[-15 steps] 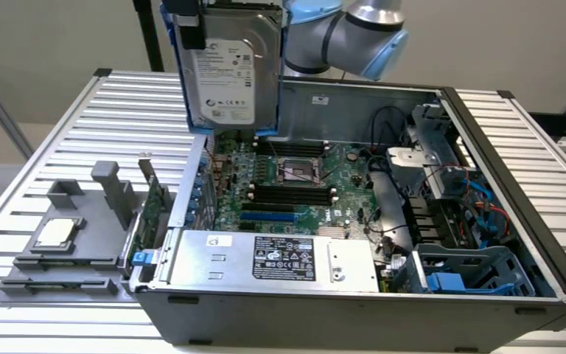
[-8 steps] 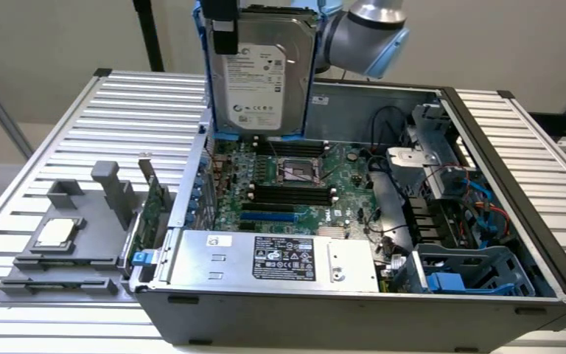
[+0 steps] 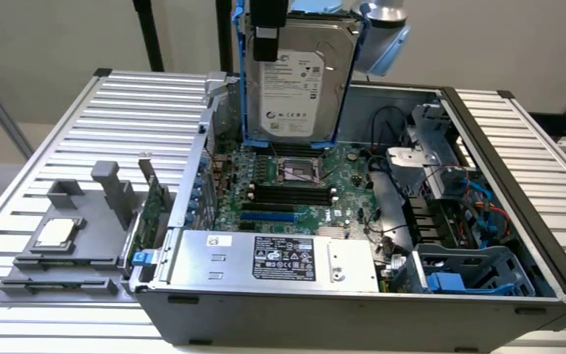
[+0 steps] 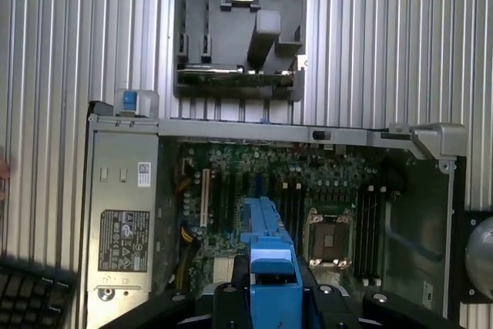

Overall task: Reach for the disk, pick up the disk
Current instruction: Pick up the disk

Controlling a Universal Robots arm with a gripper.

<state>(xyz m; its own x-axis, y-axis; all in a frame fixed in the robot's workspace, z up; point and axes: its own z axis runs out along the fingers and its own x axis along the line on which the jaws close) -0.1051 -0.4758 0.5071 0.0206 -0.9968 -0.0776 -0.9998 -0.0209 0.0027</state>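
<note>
The ribbed aluminium table carries an open desktop computer case of dark sheet metal, lying on its side so that the green motherboard faces up. Along the case's near edge sits the boxy silver power supply with its black label; at the near corner on the exterior view's right stands a grey-blue plastic drive cage. Beside the case, toward the table edge on the exterior view's left, a matte grey moulded tray holds a small square silver CPU chip. The disk, a flat silver-grey hard drive with a white printed label and glossy blue plastic carrier rails, hangs upright above the far part of the case, clear of the motherboard and touching nothing below. The gripper pinches it at its upper edge; in the wrist view the blue rail runs between the black fingers. Judged from this, the pick-up is essentially made, and doing it well means keeping the grip firm on the smooth rails and the drive vertical, clear of the case wall and cables.
</note>
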